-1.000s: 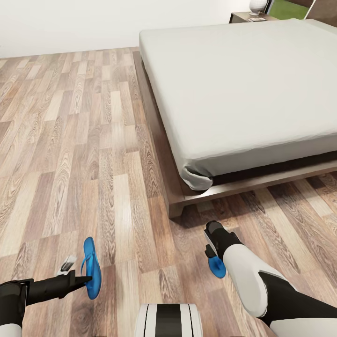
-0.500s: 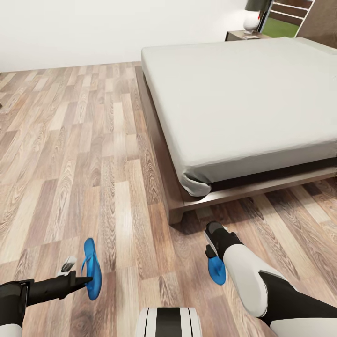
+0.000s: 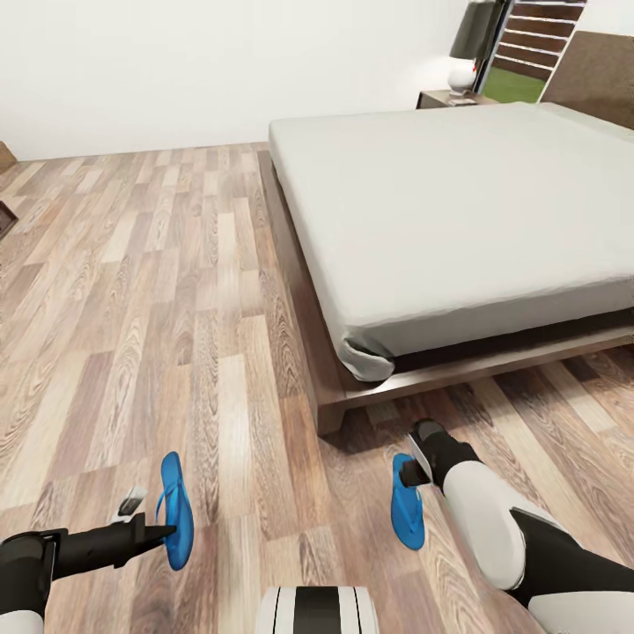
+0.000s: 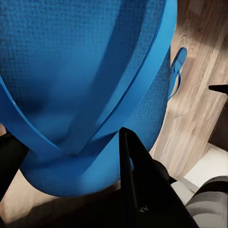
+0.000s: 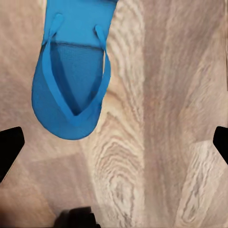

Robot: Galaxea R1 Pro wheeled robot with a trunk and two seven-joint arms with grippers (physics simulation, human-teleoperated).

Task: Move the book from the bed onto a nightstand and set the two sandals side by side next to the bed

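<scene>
My left gripper [image 3: 155,521] is shut on one blue sandal [image 3: 176,509], holding it by the edge just above the floor at the lower left; the left wrist view shows that sandal [image 4: 85,71] close up, with a dark finger [image 4: 137,190] against it. The other sandal [image 3: 407,512] lies flat on the floor, straps up [image 5: 71,80]. My right gripper [image 3: 409,473] stands open beside it, its fingertips [image 5: 9,142] spread wide and touching nothing. The bed [image 3: 458,202] fills the right. A nightstand [image 3: 438,98] stands at its far corner. I cannot make out the book.
The bed's dark wooden frame corner [image 3: 330,409] juts out close to the right gripper. A lamp [image 3: 465,53] and a small flat thing, too small to identify, sit on the nightstand. Wood-plank floor [image 3: 132,291] stretches left to the white wall.
The right gripper has let go of its sandal and drawn back to the right; that sandal now lies on the floor. The camera has tilted up. The left arm holds still.
</scene>
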